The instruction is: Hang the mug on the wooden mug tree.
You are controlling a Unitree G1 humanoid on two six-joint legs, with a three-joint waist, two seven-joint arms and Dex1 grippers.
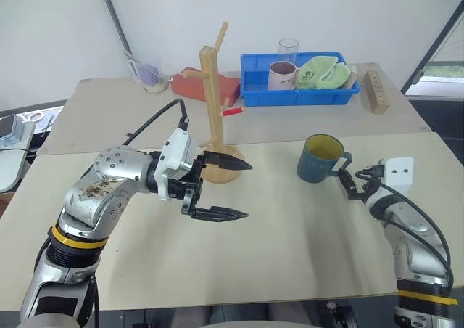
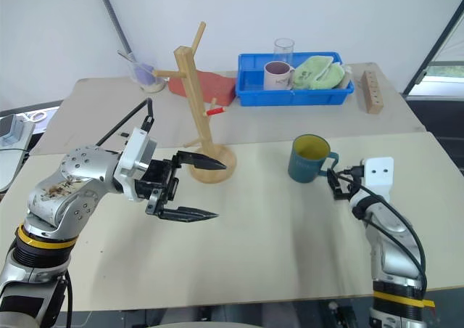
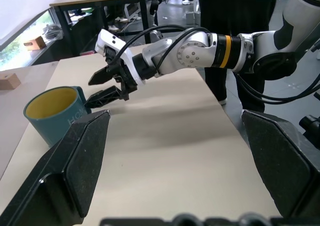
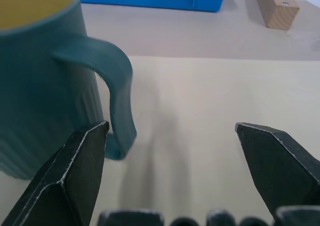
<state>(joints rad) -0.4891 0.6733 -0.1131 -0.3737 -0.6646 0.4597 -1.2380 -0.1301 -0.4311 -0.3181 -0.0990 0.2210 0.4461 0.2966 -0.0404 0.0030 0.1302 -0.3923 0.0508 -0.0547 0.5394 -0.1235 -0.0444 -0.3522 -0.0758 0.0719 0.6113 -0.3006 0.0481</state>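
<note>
- Standing upright on the near table, the teal mug (image 1: 321, 159) shows its yellow-green inside, and nothing can be seen in it.
- Its loop handle (image 4: 113, 81) points toward the right gripper (image 1: 349, 182).
- The right gripper sits low, just beside the handle, with its two black fingers spread wide apart. One finger (image 4: 70, 171) is right by the bottom of the handle, but nothing is held.
- The left gripper (image 1: 226, 190) hangs above the table in front of the wooden mug tree (image 1: 215, 110), fingers wide apart and holding nothing.
- The mug tree stands on its round base (image 2: 213, 163) near the gap between the two tables. No mug hangs on it. One peg has a red tip (image 1: 233, 111).
- On the far table a blue bin (image 1: 299, 90) holds a pale mug (image 1: 282, 75) with a dark inside, a clear glass (image 1: 288, 49) and a green cloth (image 1: 323, 73).
- A wooden block with holes (image 1: 375, 90) lies just beside the bin.
- A clear cup (image 1: 150, 74) sits at the far left with something purple in it.
- A red flat thing (image 2: 199, 85) lies behind the mug tree.
</note>
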